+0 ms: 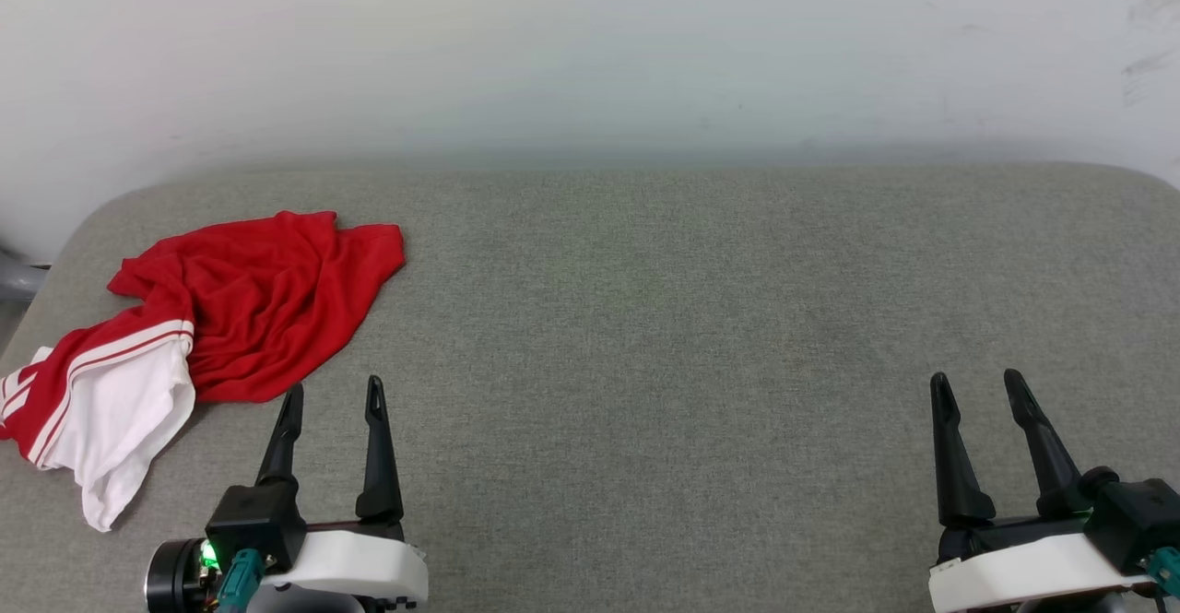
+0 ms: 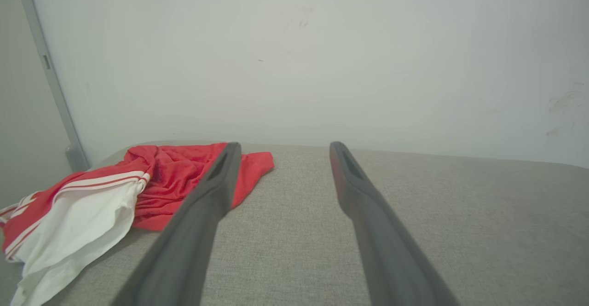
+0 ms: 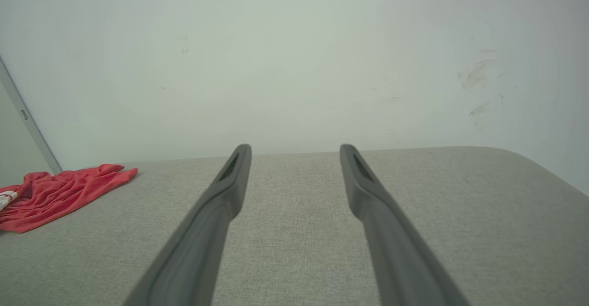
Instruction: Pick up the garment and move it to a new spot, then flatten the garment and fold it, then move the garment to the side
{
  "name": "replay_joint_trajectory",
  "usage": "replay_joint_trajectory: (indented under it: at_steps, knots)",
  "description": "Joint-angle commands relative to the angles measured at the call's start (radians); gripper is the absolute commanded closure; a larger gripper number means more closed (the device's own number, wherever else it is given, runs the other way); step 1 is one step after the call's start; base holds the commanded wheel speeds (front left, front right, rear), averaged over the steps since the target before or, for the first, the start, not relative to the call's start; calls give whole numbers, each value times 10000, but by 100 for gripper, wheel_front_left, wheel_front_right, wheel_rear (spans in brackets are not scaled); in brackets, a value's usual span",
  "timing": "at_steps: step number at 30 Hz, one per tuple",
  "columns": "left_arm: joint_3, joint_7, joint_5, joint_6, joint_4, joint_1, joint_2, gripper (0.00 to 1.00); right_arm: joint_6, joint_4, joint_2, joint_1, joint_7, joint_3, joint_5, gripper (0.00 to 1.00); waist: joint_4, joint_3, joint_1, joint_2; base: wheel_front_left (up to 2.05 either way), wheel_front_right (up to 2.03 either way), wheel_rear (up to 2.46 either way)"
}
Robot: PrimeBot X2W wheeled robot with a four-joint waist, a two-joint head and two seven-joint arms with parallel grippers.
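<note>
The garment (image 1: pixel 249 304) lies crumpled at the left end of the grey padded surface (image 1: pixel 691 318), red body toward the back, a white sleeve with red-white striped trim hanging toward the front left edge. Its letters and number are hidden in the folds. My left gripper (image 1: pixel 332 394) stands open just right of and nearer than the garment, holding nothing. In the left wrist view the garment (image 2: pixel 175 181) sits behind the left finger, with my left gripper (image 2: pixel 280 147) open. My right gripper (image 1: pixel 975 381) is open at the lower right, far from the garment (image 3: pixel 60 193); my right gripper (image 3: pixel 294 148) points at bare fabric.
A pale wall (image 1: pixel 590 51) rises directly behind the surface. The surface has rounded back corners. A grey metal post (image 2: pixel 50 80) stands at the far left beside the wall.
</note>
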Motion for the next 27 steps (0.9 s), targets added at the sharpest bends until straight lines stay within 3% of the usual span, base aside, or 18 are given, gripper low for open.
replay_joint_trajectory:
  at_steps: [1,27]
  knots:
    - [11,-28,-46,-34,36,49,-11,0,-7,31,13,21,-23,-4,79,0,8,-4,0,0,0,0,0]
    - [79,-28,-309,-129,282,-34,-10,0,-7,171,13,77,-23,73,229,0,260,5,0,0,0,0,0]
